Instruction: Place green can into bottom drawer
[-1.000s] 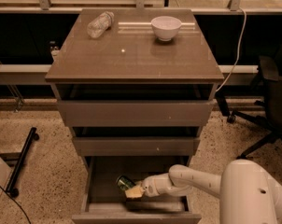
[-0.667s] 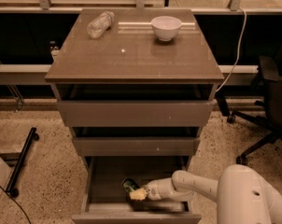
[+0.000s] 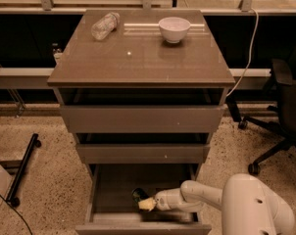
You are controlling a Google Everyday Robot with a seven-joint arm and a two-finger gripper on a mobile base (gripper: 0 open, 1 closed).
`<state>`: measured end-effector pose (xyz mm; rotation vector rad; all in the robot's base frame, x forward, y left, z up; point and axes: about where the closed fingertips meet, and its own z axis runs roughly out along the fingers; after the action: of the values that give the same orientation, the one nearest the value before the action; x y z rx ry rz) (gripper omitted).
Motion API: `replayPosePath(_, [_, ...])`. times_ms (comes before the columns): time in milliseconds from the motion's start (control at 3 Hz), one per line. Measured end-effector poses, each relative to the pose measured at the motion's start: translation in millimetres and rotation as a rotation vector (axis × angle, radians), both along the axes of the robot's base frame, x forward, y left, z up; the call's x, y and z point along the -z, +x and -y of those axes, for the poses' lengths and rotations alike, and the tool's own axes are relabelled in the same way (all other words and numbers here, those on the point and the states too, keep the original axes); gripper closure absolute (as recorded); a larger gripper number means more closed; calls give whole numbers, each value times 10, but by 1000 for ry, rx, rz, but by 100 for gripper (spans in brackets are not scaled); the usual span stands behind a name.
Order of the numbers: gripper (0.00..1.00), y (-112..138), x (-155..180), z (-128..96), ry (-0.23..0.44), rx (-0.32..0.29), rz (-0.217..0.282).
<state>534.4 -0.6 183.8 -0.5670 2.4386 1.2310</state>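
Gripper [image 3: 147, 204] low inside the open bottom drawer [image 3: 138, 228], against the green can [image 3: 137, 195].
At the back left of the smooth brown cabinet top [image 3: 138, 58] a clear plastic bottle [image 3: 105, 25] lies on its side. In the deep grey-brown box below, the small dark-green metal can rests near the front. The gripper's pale tip touches the can's right side; whether it pinches the can cannot be told. A round white bowl [image 3: 174, 29] stands at the top's back right, and the rounded white arm [image 3: 202, 196] reaches in from the right.

The gripper [image 3: 147, 204] has slid slightly right and lower inside the bottom drawer [image 3: 113, 186] (lower centre of the frame), the green can [image 3: 137, 195] shifting with it; the robot's white body [image 3: 258, 204] has edged left.
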Motion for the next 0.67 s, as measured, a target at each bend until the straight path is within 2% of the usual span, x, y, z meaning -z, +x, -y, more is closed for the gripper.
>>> replayPosePath(333, [28,-15,9,-27,2,-3,-3])
replayPosePath(667, [4,-25,13,-46,4,-6,-4])
